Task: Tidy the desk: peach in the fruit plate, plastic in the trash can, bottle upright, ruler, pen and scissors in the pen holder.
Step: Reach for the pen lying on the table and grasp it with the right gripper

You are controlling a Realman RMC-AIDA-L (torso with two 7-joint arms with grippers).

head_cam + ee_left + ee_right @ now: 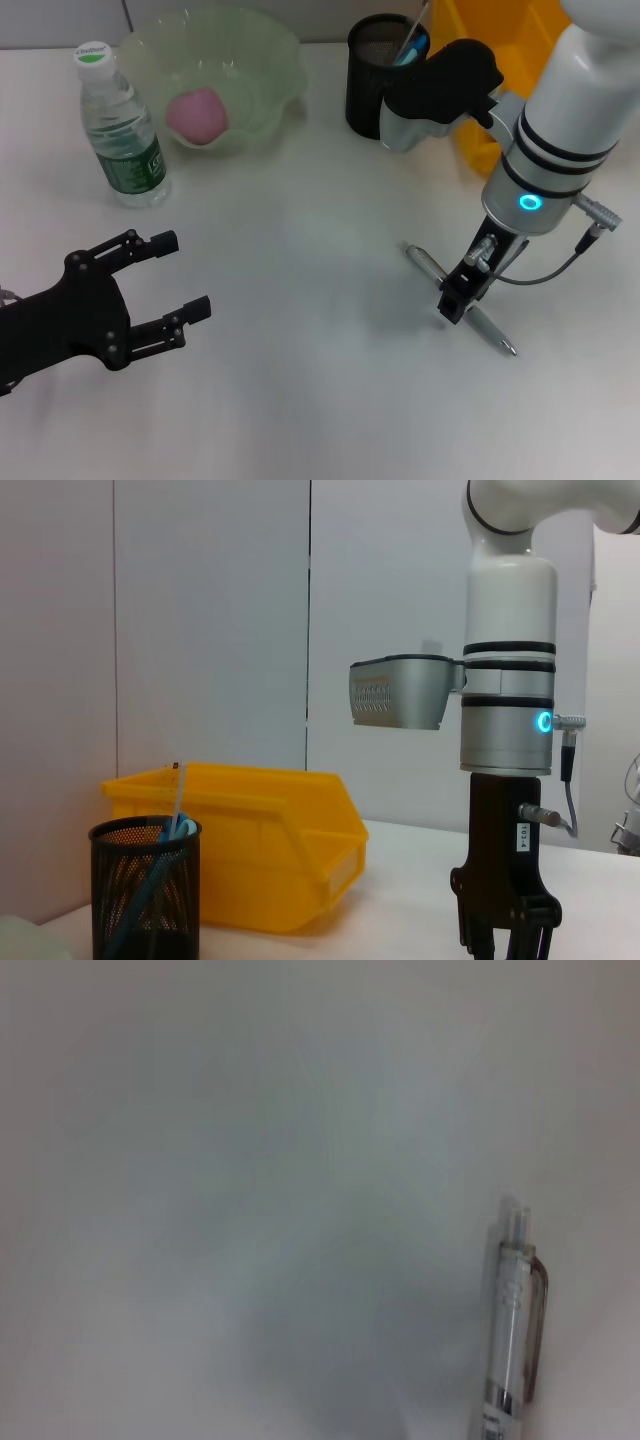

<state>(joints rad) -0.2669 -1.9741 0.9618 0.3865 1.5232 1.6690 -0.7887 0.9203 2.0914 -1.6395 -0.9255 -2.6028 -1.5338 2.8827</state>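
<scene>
Silver pen [460, 300] lies flat on your white surface [300, 380] with the right gripper [455, 305] set down over its middle, grip impossible to tell, while your left gripper [185, 275] hangs released at the near left, well apart from the upright bottle [120, 130].

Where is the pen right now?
The pen lies flat on the table's right side in the head view, under the right gripper, in front of the pen holder.
</scene>
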